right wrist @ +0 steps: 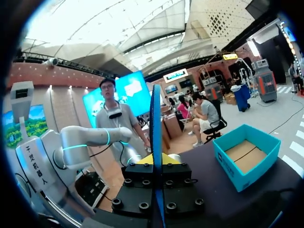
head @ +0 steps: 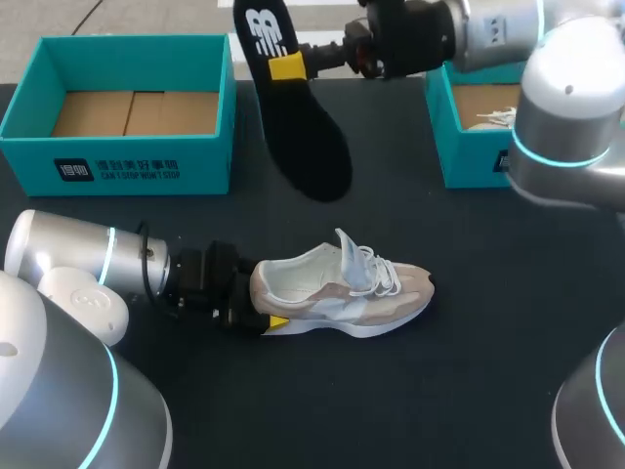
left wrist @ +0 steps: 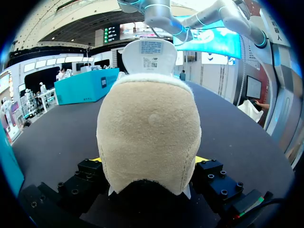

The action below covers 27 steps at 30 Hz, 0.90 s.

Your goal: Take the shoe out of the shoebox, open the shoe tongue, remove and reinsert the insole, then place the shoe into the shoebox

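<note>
- Left gripper [left wrist: 149, 164] pinches the shoe [left wrist: 148, 128] by its heel, probably to steady it.
- Right gripper [head: 288, 66] pinches the insole [head: 303, 137], which hangs below it, apparently for reinsertion.
- The open shoebox [head: 117, 161] sits beyond the left gripper.

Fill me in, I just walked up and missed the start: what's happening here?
The left gripper clamps the heel of the shoe, which sits on the table. The right gripper holds the black insole up in the air, between the empty shoebox and a second shoebox. The insole is out, not yet back in.
</note>
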### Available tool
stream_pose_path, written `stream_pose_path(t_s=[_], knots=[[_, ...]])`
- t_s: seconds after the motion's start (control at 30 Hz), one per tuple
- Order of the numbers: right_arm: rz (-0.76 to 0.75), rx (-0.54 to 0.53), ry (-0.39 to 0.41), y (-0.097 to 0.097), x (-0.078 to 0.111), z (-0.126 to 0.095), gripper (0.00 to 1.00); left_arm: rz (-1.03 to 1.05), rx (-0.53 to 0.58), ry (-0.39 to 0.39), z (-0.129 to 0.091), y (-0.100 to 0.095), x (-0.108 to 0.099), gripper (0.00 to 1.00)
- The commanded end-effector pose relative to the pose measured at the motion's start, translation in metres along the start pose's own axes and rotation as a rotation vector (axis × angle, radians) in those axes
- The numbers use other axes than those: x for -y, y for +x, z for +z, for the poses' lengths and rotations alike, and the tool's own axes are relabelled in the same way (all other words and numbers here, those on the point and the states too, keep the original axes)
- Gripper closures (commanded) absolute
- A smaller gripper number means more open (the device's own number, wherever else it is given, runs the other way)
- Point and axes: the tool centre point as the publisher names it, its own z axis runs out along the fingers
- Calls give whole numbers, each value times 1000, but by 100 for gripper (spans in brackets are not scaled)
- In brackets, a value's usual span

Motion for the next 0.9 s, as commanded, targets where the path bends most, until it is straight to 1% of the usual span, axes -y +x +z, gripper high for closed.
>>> stream_pose_path(t_s=[0.03,0.43,0.47,0.5,0.67,0.73,0.77,0.9], knots=[[4,11,38,4,-7,-5,100,1,0,-3,0,1,-1,100],[4,11,38,4,-7,-5,100,1,0,-3,0,1,-1,100],[-15,6,2,8,-7,-9,100,1,0,-3,0,1,-1,100],[-3,18,-14,12,-8,-13,100,1,0,-3,0,1,-1,100],[17,54,-42,29,-11,-26,100,1,0,-3,0,1,-1,100],[37,51,-38,35,-10,-28,100,1,0,-3,0,1,-1,100],[43,63,-42,38,-9,-29,100,1,0,-3,0,1,-1,100],[70,58,-67,51,-6,-31,100,1,0,-3,0,1,-1,100]])
